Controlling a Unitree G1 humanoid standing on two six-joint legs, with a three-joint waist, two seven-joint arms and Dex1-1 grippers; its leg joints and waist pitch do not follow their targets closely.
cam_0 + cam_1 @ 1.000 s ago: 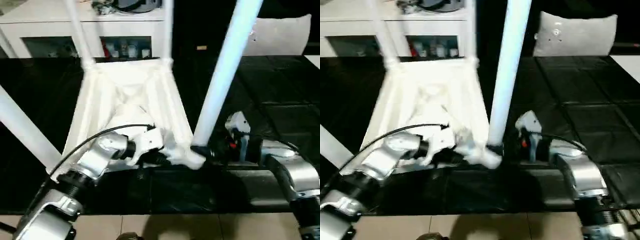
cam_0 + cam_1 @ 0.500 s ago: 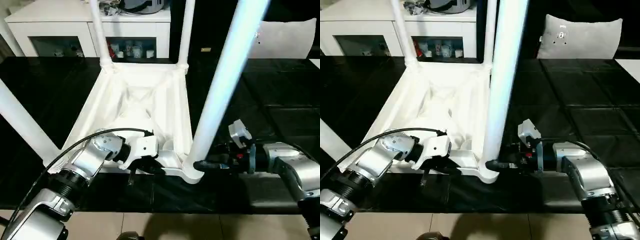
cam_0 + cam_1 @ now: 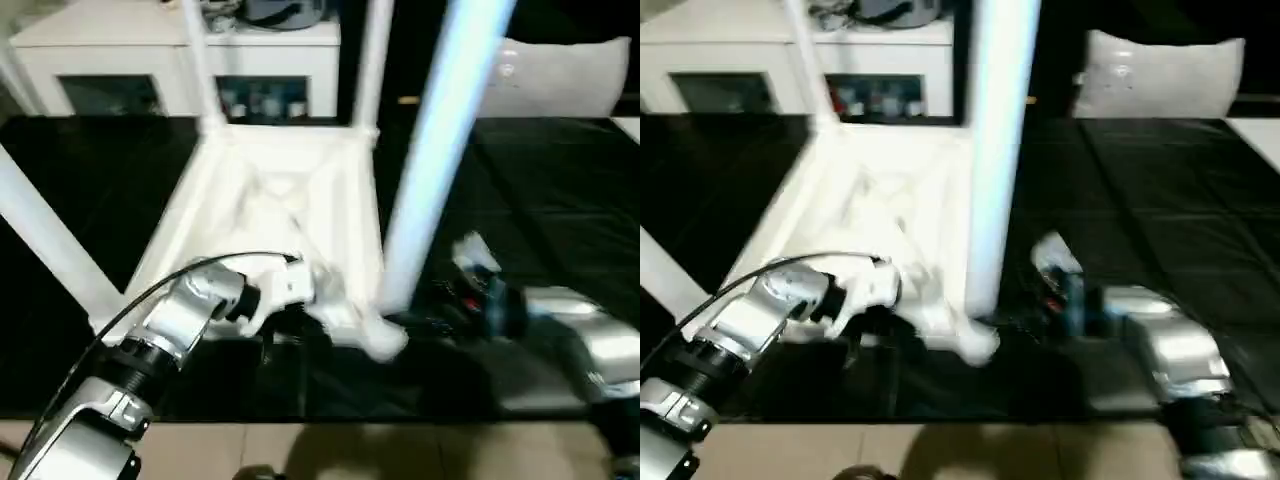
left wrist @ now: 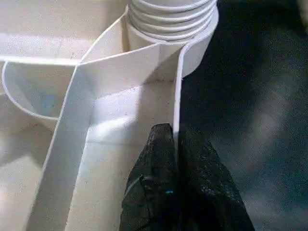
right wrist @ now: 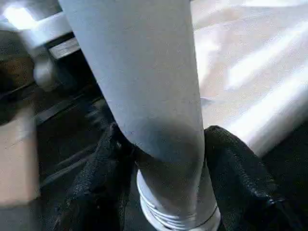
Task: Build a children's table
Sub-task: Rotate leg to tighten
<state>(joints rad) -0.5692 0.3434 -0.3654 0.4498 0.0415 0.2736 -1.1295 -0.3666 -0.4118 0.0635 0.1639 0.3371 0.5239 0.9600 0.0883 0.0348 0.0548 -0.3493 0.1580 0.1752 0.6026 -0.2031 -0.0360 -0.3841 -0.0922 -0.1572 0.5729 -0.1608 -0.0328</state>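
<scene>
Since the earlier frames, the right gripper [image 5: 163,192] has been narrowed from a wide spread around the near right leg [image 3: 440,150], and its two black fingers [image 5: 236,178] are now seen set against either side of that leg just above the threaded base, where it is clasped. The children's table [image 3: 280,200] is seen upside down on the black-covered work table [image 3: 560,190], in much the same place as before, with its ribbed underside turned upward and its white tube legs rising from the corner sockets. The near right corner socket [image 3: 378,338] is found at the front edge, between the two grippers. The left gripper [image 4: 175,159] is kept as it was, its fingers [image 4: 156,159] pressed together on the thin upright rim wall [image 4: 177,96] of the top, one finger inside the rim and one outside, close to the ribbed socket. The far legs [image 3: 200,70] are seen standing at the back corners, and a further leg [image 3: 45,240] slants out at the near left. A white cabinet [image 3: 150,60] is seen behind the work table, and a grey pillow [image 3: 1160,75] at the far right
</scene>
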